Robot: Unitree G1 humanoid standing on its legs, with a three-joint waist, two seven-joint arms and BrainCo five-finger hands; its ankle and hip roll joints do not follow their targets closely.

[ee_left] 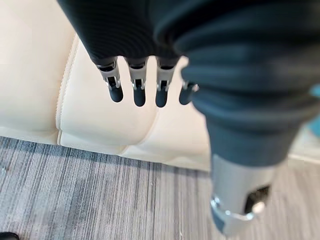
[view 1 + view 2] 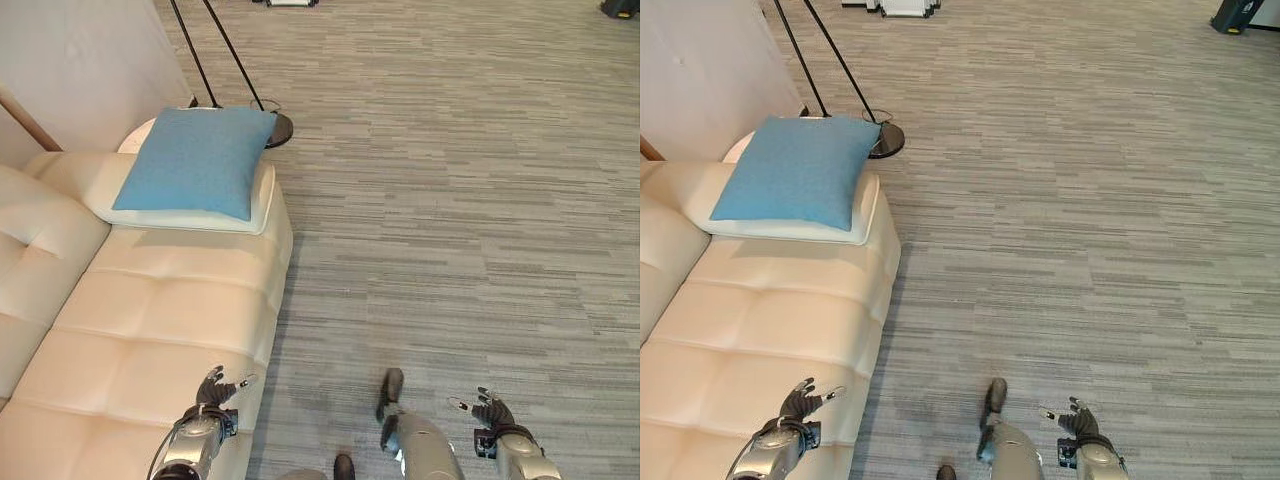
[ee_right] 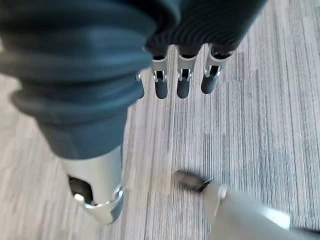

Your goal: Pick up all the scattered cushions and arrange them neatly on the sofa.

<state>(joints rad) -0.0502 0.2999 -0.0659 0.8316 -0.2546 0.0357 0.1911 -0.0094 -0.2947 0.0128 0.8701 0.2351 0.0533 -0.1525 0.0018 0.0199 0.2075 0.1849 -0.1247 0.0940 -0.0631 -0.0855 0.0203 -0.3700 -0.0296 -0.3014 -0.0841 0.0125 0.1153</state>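
A blue cushion (image 2: 197, 160) lies on top of a white cushion (image 2: 190, 215) at the far end of the cream sofa (image 2: 150, 330). My left hand (image 2: 214, 390) hovers over the sofa's front edge, fingers relaxed and holding nothing; its wrist view shows the fingers (image 1: 139, 90) straight above the cream seat (image 1: 100, 115). My right hand (image 2: 492, 412) hangs open over the carpet to the right, its fingers (image 3: 183, 82) straight and empty.
A floor lamp with thin black poles (image 2: 225, 50) and a round dark base (image 2: 276, 128) stands just behind the sofa's end. Grey striped carpet (image 2: 450, 200) stretches to the right. A pale wall (image 2: 80, 60) rises behind the sofa.
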